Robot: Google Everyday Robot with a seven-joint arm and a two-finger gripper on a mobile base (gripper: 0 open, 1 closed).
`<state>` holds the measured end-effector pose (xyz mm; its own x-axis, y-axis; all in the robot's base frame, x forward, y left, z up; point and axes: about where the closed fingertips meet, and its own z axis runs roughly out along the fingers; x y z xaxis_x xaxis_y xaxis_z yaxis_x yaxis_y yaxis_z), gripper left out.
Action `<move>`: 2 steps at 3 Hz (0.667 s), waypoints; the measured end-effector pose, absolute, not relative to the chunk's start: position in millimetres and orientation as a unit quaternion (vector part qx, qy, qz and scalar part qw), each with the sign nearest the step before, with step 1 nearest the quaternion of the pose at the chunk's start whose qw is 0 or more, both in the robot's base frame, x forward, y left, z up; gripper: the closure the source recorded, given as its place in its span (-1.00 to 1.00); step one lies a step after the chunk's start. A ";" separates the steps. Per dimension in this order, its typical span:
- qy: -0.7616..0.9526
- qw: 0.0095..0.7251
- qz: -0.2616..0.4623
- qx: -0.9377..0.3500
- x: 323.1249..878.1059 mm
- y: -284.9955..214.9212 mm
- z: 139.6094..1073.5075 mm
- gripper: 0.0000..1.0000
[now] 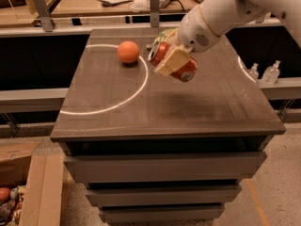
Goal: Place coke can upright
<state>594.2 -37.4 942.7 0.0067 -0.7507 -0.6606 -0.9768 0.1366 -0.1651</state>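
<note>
Camera view: looks down on a dark tabletop [197,117] with drawers [160,166] beneath it.
Claw [169,64]: at the end of the white arm [221,13], which comes in from the upper right. It hangs above the rear middle of the tabletop, to the right of the orange. It is clamped across the body of the coke can, with one pale finger [168,60] lying over the can's near side.
Coke can [187,72]: gripped in the claw, in the air and clear of the tabletop. It is tilted well over, its silver end up and to the left toward the orange, the other end lower and to the right.
Shadow [188,102]: a soft dark patch on the tabletop, below and in front of the can.
Orange [128,52]: sits on the tabletop left of the can, apart from it, just inside the white arc.
White arc [136,86]: a thin curved line across the left half of the tabletop.
Green bag [165,32]: a small part shows behind the claw near the rear edge; the arm hides the rest.
Bottles [271,71]: two small clear ones on a ledge to the right, off the tabletop.
</note>
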 end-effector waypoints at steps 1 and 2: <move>0.625 0.414 0.240 -0.617 584.6 -37.5 961.3 1.00; 0.586 0.484 0.302 -0.575 577.1 -50.1 974.7 1.00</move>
<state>577.1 -50.1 974.7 0.1313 -0.3809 -0.9153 -0.9668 0.1551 -0.2032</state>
